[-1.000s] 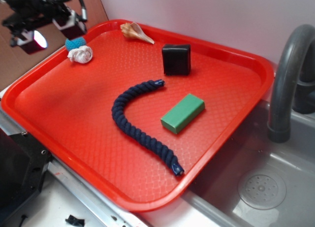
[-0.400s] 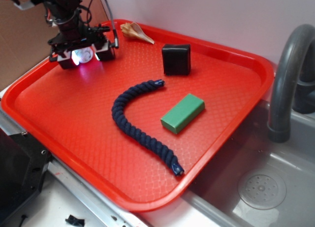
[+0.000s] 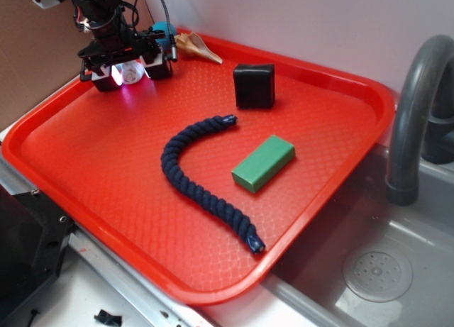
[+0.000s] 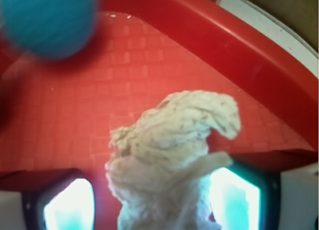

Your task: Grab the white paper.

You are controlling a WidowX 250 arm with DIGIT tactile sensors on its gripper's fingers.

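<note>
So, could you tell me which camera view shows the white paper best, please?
The wrist view: the white paper fills the middle of the frame, its crumpled folds clear, sitting between the gripper fingers. In the exterior view the white paper is only a small pale patch between the gripper's fingers, mostly hidden.

White paper wad, crumpled and lumpy

The white paper (image 4: pixel 169 155) sits upright between the fingers (image 4: pixel 234 197), one twisted tip curling sideways.

Red plastic tray (image 3: pixel 85 199) holds curved navy braided rope (image 3: pixel 198 178), green rectangular block (image 3: pixel 263 162), black cube (image 3: pixel 255 85), beige spiral seashell (image 3: pixel 197 46), teal textured ball (image 4: pixel 47 20). Grey faucet (image 3: pixel 415 107) over metal sink (image 3: pixel 383 270) at right.
</note>
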